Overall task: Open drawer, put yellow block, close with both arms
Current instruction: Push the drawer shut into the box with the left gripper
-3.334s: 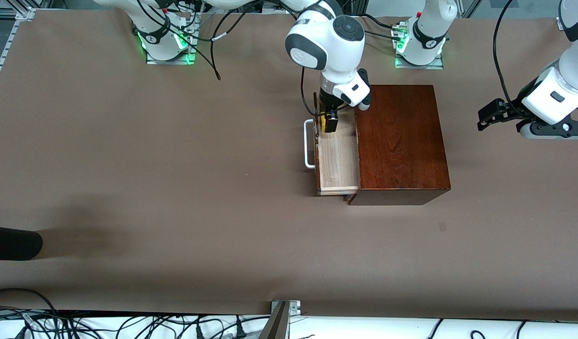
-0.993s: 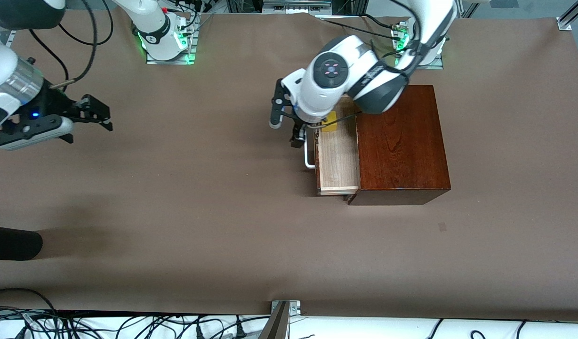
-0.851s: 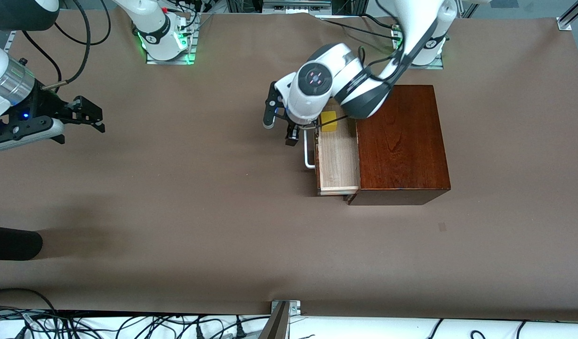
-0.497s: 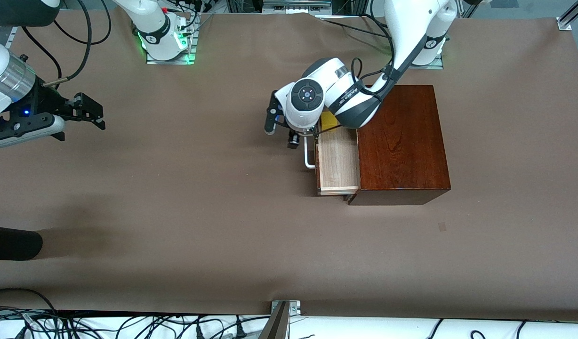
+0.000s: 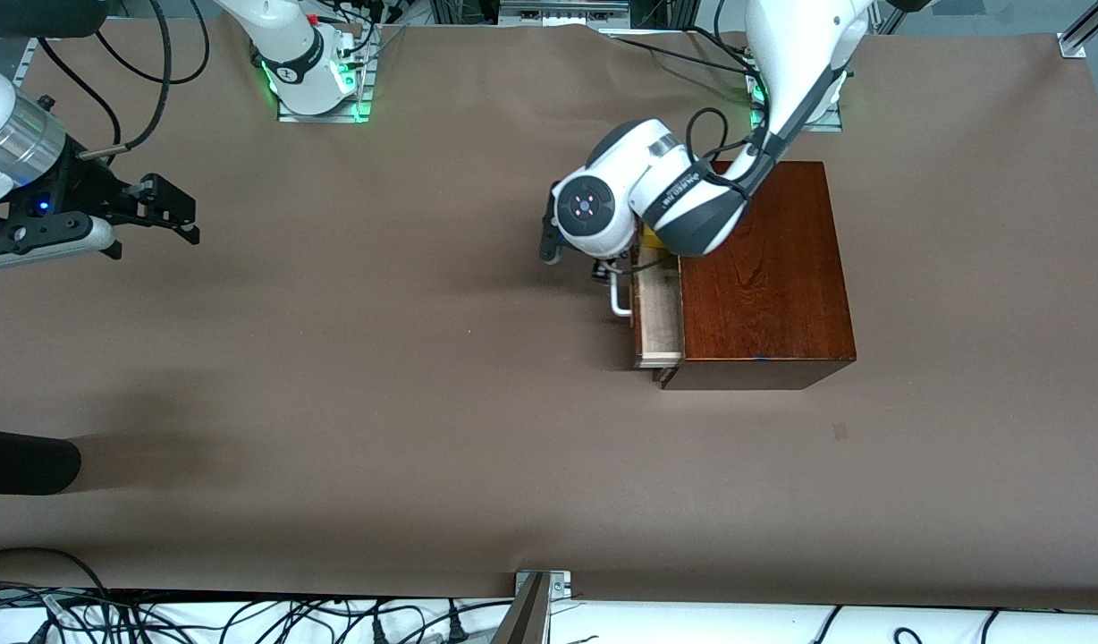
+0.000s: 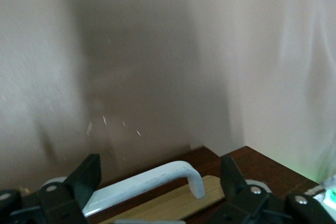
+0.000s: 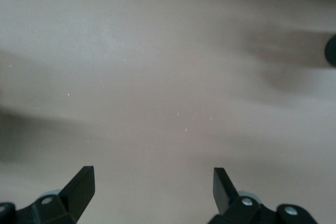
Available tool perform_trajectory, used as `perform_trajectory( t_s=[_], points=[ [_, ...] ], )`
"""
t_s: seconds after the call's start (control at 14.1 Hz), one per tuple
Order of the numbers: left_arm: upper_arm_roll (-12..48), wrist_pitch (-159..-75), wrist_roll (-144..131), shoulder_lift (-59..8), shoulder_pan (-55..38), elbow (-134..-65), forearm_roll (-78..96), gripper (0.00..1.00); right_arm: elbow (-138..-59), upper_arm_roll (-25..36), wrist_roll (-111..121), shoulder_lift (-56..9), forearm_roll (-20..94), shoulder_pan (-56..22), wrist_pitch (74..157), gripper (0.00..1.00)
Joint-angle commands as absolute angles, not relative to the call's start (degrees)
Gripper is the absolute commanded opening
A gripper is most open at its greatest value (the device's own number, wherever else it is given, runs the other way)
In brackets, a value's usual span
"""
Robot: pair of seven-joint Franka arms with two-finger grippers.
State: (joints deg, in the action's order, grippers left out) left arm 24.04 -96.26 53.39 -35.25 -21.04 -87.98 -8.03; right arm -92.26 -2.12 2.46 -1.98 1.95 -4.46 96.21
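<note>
Since the frame half a second back, the drawer [image 5: 658, 309] has slid part of the way into the wooden box [image 5: 759, 268], and a good part of its pale tray still shows now, and the left arm's wrist has travelled with it toward the box.

Going from the right arm's end of the table: the right gripper [image 5: 169, 210] hangs over bare table [image 5: 379, 376] well apart from the box, its fingers [image 7: 79, 187] spread wide and empty; that arm waits. Then comes the left gripper [image 5: 594, 259], set against the drawer front with its fingers [image 6: 86, 174] parted and straddling the white handle [image 6: 152, 182], grasping nothing. The yellow block [image 5: 649, 237] sits inside the drawer at the end farther from the front camera; only a sliver of it peeks out under the left wrist.

The drawer is stiff wood and seems to run freely, so a flat push on the front or the handle bar should finish the closing without any grip. The box looks heavy enough to stay put, though a brace from the right arm would guard against it sliding. The block is small, light and rigid, and needs no more handling.
</note>
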Motion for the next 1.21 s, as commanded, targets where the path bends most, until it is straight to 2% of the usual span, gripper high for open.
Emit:
perform_trajectory(
  t_s=[0.0, 0.57, 0.99, 1.14],
  points=[
    [23.73, -91.06, 53.44, -34.28, -19.08, -88.68, -9.58, 1.00, -90.19, -3.25, -0.18, -1.75, 1.05, -3.60, 94.05, 1.00],
    [24.26, -91.31, 53.09, -33.23, -16.96, -88.42, -9.49, 1.00, -89.21, -3.25, 2.02, -2.64, 0.97, -3.60, 93.87, 1.00],
    [24.87, -91.32, 35.19, -22.61, -16.35, -83.77, -3.96, 1.00, -89.21, -2.72, 2.64, -2.64, 0.97, -3.43, 93.43, 1.00],
    [24.70, -90.10, 33.49, -20.14, -11.55, -80.27, -4.13, 1.00, -89.21, -2.72, 2.72, -2.64, 1.05, -3.43, 93.34, 1.00]
  ],
)
